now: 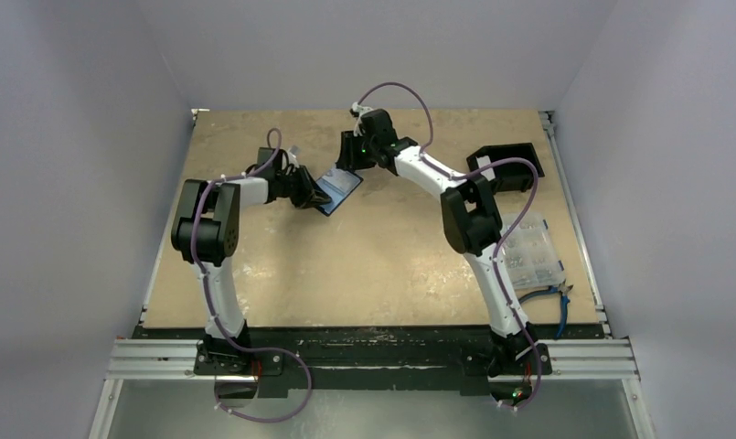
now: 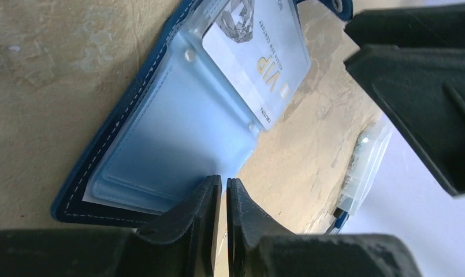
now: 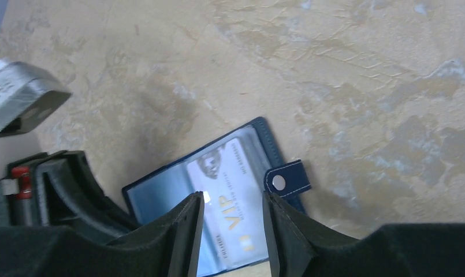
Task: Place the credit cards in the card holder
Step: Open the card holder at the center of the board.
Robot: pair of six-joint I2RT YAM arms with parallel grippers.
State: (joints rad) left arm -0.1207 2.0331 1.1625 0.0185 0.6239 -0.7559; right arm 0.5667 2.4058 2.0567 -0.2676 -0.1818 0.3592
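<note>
The VIP card is sitting in a sleeve of the open holder at mid-table, seemingly fully in. The left gripper is pinching the holder's left edge, and the right gripper is hovering above it with fingers apart. No other cards are showing.

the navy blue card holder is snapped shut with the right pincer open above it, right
Not quite. The navy blue folding card holder lies open, its snap tab unfastened and a white VIP card showing inside, as the right wrist view shows. The right pincer is indeed open above it.
</note>
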